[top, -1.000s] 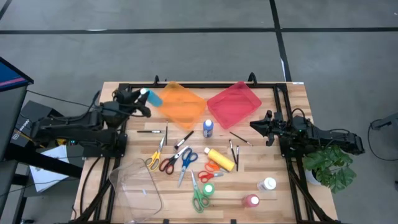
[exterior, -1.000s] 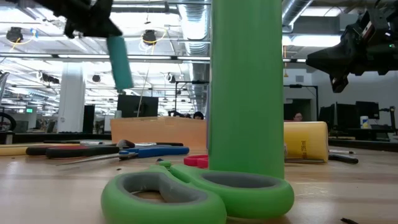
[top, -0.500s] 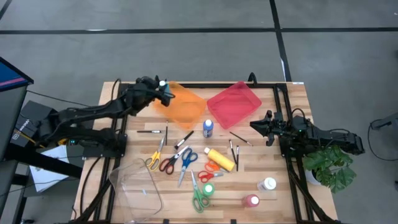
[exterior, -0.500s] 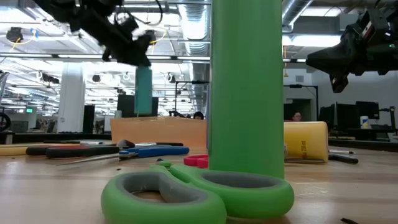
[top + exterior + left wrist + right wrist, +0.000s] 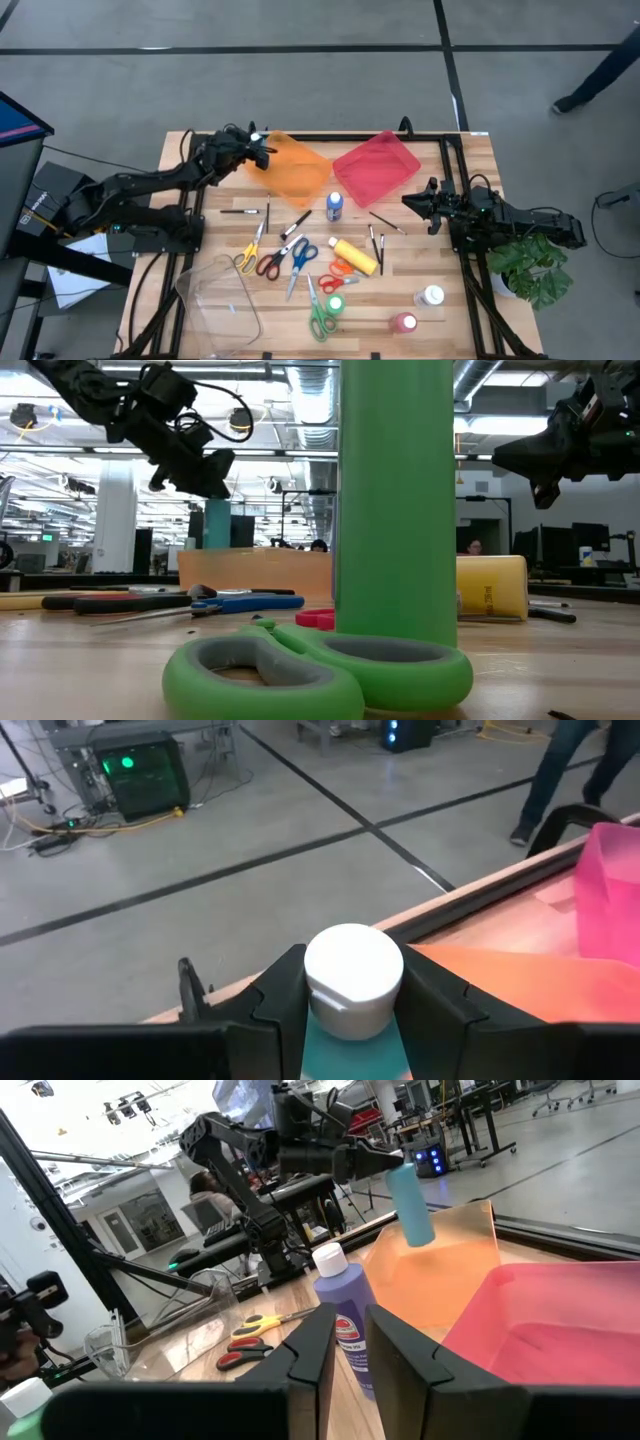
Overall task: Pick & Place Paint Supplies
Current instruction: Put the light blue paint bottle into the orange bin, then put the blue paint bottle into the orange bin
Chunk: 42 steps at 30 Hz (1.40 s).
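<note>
My left gripper (image 5: 257,150) is shut on a teal paint bottle (image 5: 217,525) with a white cap (image 5: 352,970). It holds the bottle above the left corner of the orange tray (image 5: 295,168). Other paint supplies lie on the wood in the middle of the table. These are a purple-blue bottle (image 5: 334,206), a yellow bottle (image 5: 355,255) on its side, several scissors (image 5: 298,256) and thin brushes (image 5: 375,240). My right gripper (image 5: 406,201) waits at the table's right side, level, slightly open and holding nothing. My left gripper pinches the teal bottle between its two fingers (image 5: 285,1005) on opposite sides, just under the white cap at the bottle's top (image 5: 350,1025). The fingers come slanting down from the table's left. The bottle hangs cap up, its body below the fingers, clear of the tray.
A red tray (image 5: 377,165) stands right of the orange one at the far edge. A clear tray (image 5: 220,295) sits at the near left. A green bottle (image 5: 335,303) stands beside green scissors (image 5: 322,320), with white (image 5: 432,296) and pink (image 5: 404,322) bottles near right.
My left gripper has carried the teal bottle from the table's far left corner toward the right and down, reaching the orange tray's left corner. The bottle was tilted and now hangs nearly upright. The hold has stayed shut.
</note>
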Motion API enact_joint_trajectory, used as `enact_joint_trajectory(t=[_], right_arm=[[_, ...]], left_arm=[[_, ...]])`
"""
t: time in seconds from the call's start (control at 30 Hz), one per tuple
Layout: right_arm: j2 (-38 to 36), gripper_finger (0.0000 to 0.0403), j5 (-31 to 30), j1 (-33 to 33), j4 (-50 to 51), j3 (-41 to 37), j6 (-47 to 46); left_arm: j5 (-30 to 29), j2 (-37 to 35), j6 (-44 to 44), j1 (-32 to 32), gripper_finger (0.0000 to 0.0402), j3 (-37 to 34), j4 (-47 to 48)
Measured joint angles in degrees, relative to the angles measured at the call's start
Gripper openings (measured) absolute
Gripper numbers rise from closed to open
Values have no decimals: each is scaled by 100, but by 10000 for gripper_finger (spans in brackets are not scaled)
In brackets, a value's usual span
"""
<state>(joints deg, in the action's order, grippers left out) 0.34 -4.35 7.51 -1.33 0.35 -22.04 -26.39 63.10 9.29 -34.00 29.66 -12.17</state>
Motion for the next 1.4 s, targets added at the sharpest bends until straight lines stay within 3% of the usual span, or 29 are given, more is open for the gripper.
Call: enact_joint_trajectory(t=[0.93, 1.4], right_arm=[[0, 57, -1, 2, -1, -1, 2], [2, 57, -1, 0, 1, -1, 2]], left_arm=[[6, -16, 218, 37, 128, -327, 58], [28, -77, 274, 37, 249, -303, -42]])
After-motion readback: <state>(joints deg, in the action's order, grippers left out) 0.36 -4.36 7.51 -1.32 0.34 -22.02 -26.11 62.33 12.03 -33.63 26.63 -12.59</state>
